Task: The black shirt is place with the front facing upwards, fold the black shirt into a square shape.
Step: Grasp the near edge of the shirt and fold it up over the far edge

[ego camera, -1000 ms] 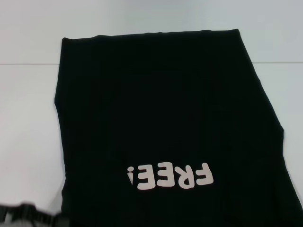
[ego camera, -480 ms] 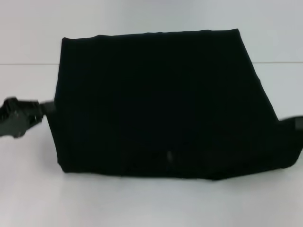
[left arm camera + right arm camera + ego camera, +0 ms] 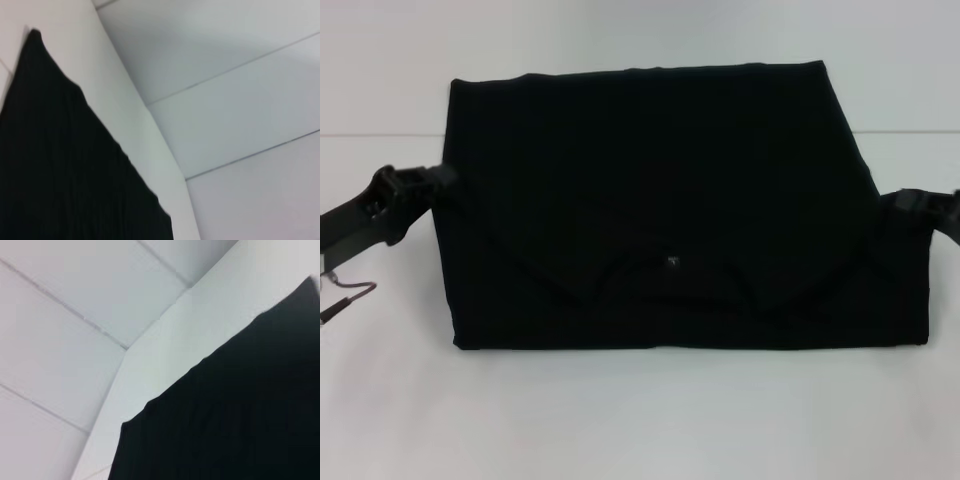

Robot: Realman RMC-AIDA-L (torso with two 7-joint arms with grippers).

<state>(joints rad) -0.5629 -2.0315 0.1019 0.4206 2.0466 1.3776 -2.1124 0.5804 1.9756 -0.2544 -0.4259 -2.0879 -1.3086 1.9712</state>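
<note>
Left gripper (image 3: 436, 180) at the left side edge of the black shirt (image 3: 650, 170), right gripper (image 3: 898, 202) at the right side edge, both raised well above the white table (image 3: 620, 420) and level with the upper rim of the turned-over layer. Cannot tell whether either is spread, pressed together or pinching cloth: black on black where each meets the fabric. Placed symmetrically, most likely, so that the near half travels over the far half evenly and lands without skew. Wrist views tilted upward, with only a slanted edge of the garment and white wall and ceiling panels in sight.

Far half lies on the table, near half up between the grippers in mid-fold across its width, making a broad block, wider than deep. Near fold line straight and crisp, far hem straight too, side edges tapering slightly toward the far end. Shows the curved neck opening (image 3: 670, 262) on the top layer with a small pale label at its centre, plus diagonal shoulder lines running out from it to either side. No lettering visible, so presumably tucked inside the fold. Plain, matte, soft, with a few low ridges only. Not yet square by the look of it: probably needs the sides brought inward.
</note>
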